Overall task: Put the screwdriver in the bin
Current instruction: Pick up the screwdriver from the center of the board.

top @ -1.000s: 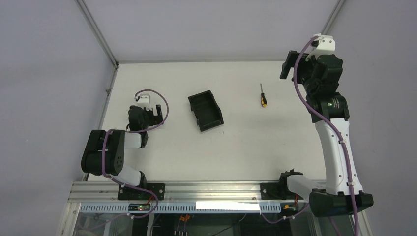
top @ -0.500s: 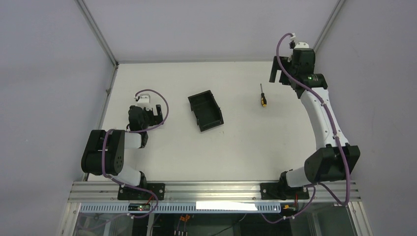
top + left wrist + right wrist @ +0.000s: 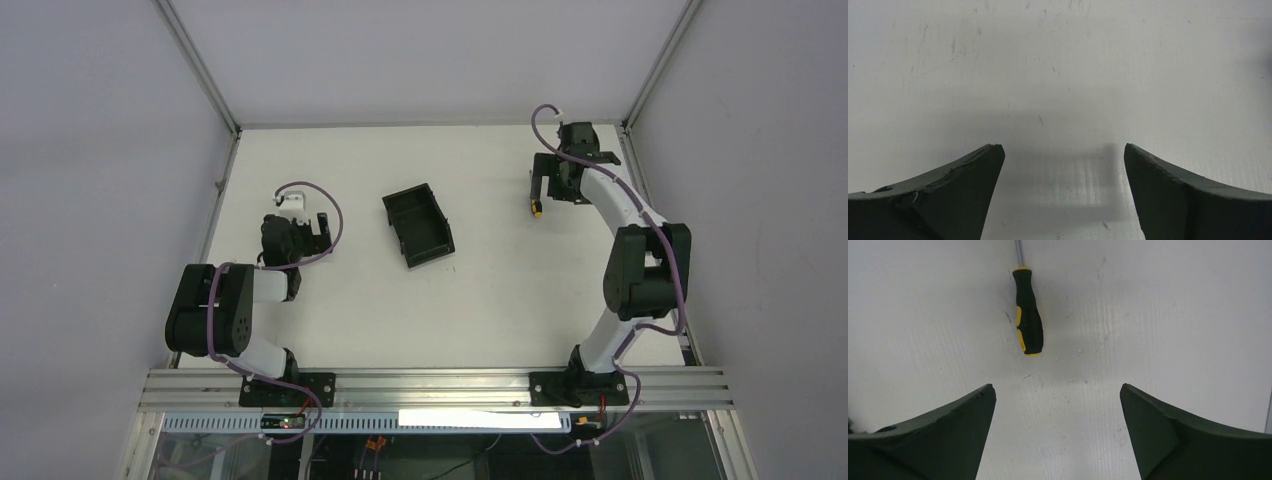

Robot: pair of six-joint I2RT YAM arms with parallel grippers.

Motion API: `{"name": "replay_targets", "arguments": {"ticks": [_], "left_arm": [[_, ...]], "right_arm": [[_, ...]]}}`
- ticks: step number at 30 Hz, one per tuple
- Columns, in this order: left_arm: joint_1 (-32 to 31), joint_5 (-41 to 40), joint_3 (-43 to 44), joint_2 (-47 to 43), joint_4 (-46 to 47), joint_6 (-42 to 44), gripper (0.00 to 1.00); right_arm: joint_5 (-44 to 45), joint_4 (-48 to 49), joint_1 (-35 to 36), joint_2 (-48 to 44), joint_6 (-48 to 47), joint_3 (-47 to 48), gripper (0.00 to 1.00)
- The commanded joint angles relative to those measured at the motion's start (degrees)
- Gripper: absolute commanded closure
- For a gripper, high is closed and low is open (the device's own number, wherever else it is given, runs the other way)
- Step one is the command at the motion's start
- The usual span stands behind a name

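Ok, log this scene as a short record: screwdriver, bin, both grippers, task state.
screwdriver: flat on the table, black-and-yellow handle end nearest the right gripper, not held
bin: black, open-top, mid-table, left of the screwdriver, looks empty
right gripper: open, hovering just short of the handle, touching nothing
left gripper: open over bare table, far left
task state: screwdriver not yet grasped

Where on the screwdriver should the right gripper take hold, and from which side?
Probably by its black-and-yellow handle, from straight above, closing across its width. The screwdriver lies flat on the table, the handle is its thickest part, and the open right gripper faces along it.
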Motion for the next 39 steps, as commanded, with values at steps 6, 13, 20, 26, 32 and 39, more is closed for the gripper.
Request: {"name": "replay_targets", "arguments": {"ticks": [6,13,20,26,32,39], "left_arm": [[-0.50,-1.22,0.02,-1.18,1.68,-0.21,0.01],[-0.50,-1.19,0.02,-1.15,1.66,-0.21,0.01],[-0.50,-1.20,0.02,-1.15,1.64,-0.21,0.01],[-0.50,-1.23,0.02,-1.15,1.64,-0.21,0.01],[-0.50,-1.18,0.02,-1.15,1.65,-0.21,0.01],[-0.50,-1.19,0.02,-1.15,1.63,-0.21,0.01]], "right_arm": [[-0.02,4.35,-0.31,8.44,1.72,-2.60,0.03],[-0.38,6.38,-0.28,12.14,1.68,-2.36,0.07],[-1.18,5.16,-0.31,16.30,1.26,1.99,0.19],[-1.76,5.34,-0.24,18.23,1.28,3.75,0.33],[-2.75,5.16,-0.04,20.38,0.61,6.32,0.38],[-2.60,3.97,0.69,22.18,-0.65,9.16,0.59]]}}
